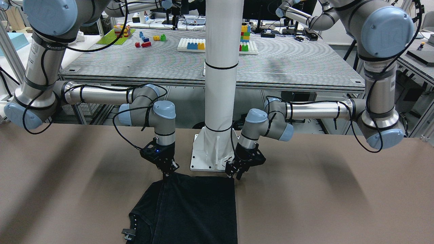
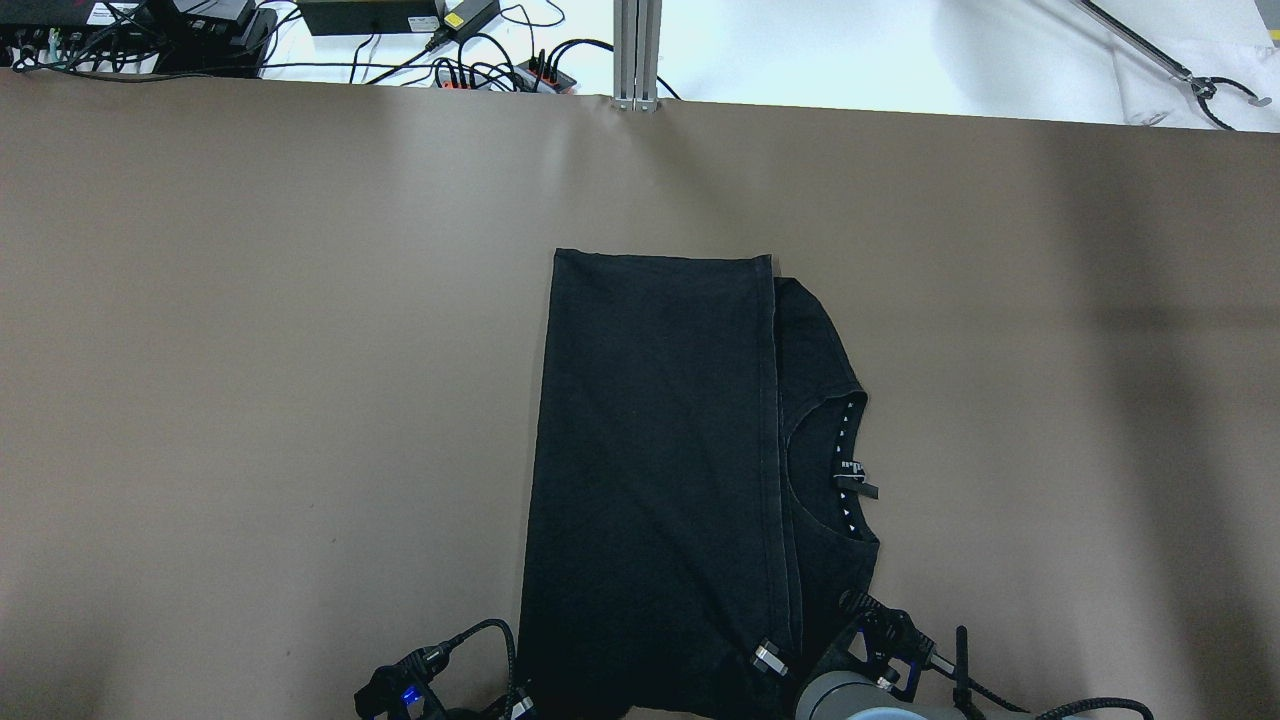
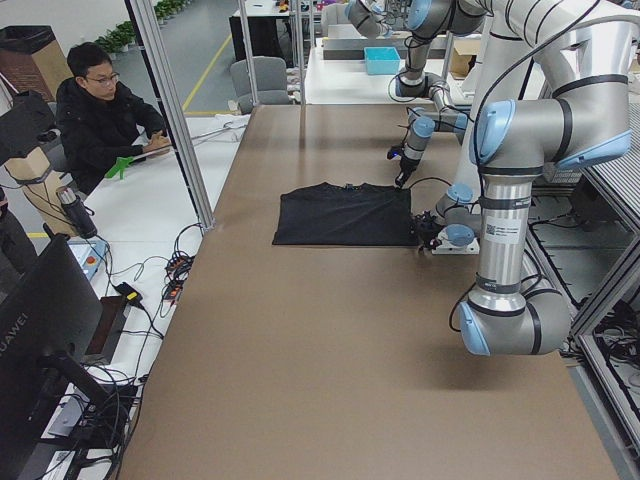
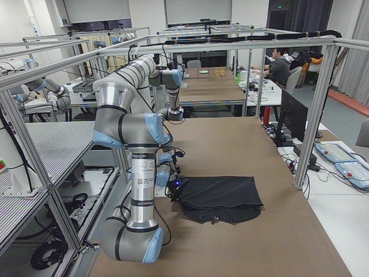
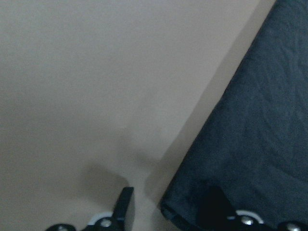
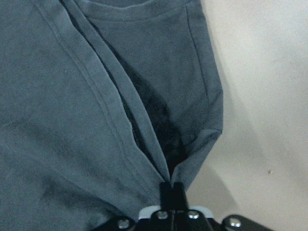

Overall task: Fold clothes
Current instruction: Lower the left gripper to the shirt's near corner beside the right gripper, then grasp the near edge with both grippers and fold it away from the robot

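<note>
Overhead exterior view: my black shirt (image 2: 650, 450) lies flat on the brown table (image 2: 250, 350), near-centre. It is folded lengthwise into a strip w/ its long axis running straight away from my base toward the far edge. The hemmed flap (image 2: 768, 450) overlaps the body, and the neck opening (image 2: 830, 470) shows on my right side. The short near end sits just in front of the white post base (image 1: 206, 152). Both grippers are at that end, one per corner, so neither arm is the nearer. Right wrist view: my right gripper (image 6: 171, 187) has its fingers pressed together on the near right corner, pinching the layers where the hem and the side edge meet, and the cloth draws into a small peak there. Left wrist view: my left gripper (image 5: 171, 204) is spread wide and grips nothing. One finger (image 5: 125, 199) is over bare table and the other over cloth, i.e. the near left corner lies between them, not yet clamped. Judgement: the rest of the shirt lies ahead of both grippers along the long axis, so a half-fold would carry the near end fwd onto the far end. The left side should close on its corner first, else the end would prob. lift skewed.
</note>
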Controlling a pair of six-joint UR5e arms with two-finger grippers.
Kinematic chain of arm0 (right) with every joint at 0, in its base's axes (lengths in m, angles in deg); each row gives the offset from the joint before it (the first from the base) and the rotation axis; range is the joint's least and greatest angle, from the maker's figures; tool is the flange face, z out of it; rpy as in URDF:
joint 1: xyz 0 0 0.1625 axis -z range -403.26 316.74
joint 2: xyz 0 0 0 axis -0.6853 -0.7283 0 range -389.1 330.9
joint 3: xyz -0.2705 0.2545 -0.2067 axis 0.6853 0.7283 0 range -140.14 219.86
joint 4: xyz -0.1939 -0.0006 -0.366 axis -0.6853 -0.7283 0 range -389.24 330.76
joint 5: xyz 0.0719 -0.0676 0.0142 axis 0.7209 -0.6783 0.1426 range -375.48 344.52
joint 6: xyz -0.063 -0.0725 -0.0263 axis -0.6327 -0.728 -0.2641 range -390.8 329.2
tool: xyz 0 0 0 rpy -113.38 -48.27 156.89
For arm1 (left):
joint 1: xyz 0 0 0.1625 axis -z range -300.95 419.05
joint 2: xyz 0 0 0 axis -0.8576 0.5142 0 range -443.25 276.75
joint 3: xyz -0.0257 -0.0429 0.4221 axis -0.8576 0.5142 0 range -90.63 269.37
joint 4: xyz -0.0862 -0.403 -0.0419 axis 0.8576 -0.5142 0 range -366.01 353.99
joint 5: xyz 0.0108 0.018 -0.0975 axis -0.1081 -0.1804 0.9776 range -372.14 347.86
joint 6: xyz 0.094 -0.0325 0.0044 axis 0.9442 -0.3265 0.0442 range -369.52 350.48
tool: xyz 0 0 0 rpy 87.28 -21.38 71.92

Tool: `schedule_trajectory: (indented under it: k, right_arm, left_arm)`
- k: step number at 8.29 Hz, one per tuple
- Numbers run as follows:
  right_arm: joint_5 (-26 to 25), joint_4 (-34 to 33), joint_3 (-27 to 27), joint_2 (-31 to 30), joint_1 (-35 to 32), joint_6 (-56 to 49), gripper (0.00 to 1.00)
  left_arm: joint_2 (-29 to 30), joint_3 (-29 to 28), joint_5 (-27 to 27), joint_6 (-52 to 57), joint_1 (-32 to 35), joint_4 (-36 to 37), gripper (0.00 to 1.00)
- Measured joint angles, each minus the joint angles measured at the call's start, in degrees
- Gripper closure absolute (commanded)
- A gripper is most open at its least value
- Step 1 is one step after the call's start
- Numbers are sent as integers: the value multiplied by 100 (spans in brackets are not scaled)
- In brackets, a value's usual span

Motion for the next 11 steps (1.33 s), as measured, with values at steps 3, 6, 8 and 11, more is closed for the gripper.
schedule_trajectory:
  k: [3,6,8,11]
  right_arm:
    - [-1,-226,-33,17,2,5,100]
    - [-1,-271,-141,13,-16,-10,100]
    - [3,-280,-317,24,-52,-31,100]
    - [355,-262,-384,243,-936,-984,100]
  left_arm:
    - [30,17,21,-3,-7,-2,100]
    - [-55,482,144,29,74,133,100]
    - [-112,762,209,48,141,269,100]
    - [143,1046,672,244,851,488,100]
